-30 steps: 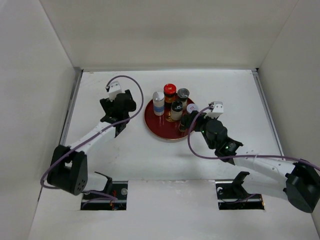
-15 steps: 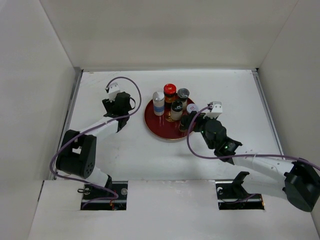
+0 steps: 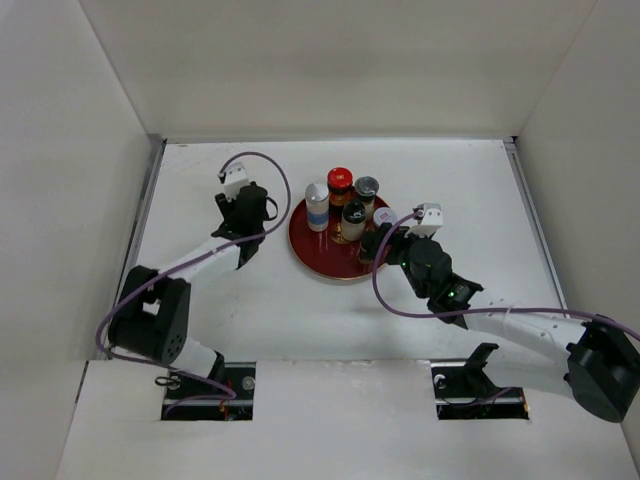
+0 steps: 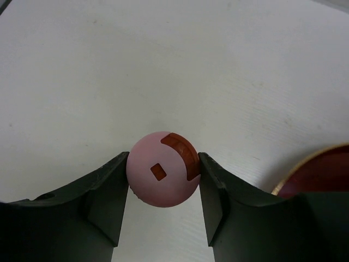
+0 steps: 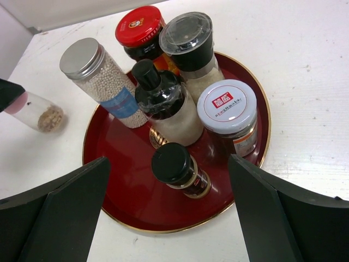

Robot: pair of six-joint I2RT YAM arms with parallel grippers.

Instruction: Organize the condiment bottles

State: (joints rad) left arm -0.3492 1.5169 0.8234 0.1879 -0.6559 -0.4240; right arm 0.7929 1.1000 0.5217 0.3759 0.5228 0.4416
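This looks like a robotics lab test cell: the left pincer (image 4: 163,169) and right pincer (image 5: 168,164) work over a plain white desk (image 3: 300,320), boxed in by blank white walls (image 3: 320,70) beyond them and to either side. Both sit on slim arms (image 3: 190,265) trailing purple cables (image 3: 256,154), bolted behind them at cut-outs (image 3: 205,385) in the desk's near edge. The only props are condiment bottles (image 5: 163,103): a pink-capped bottle (image 4: 155,185) clamped in the left pincer, and the rest on a red plate (image 5: 120,185) just ahead of the right pincer.
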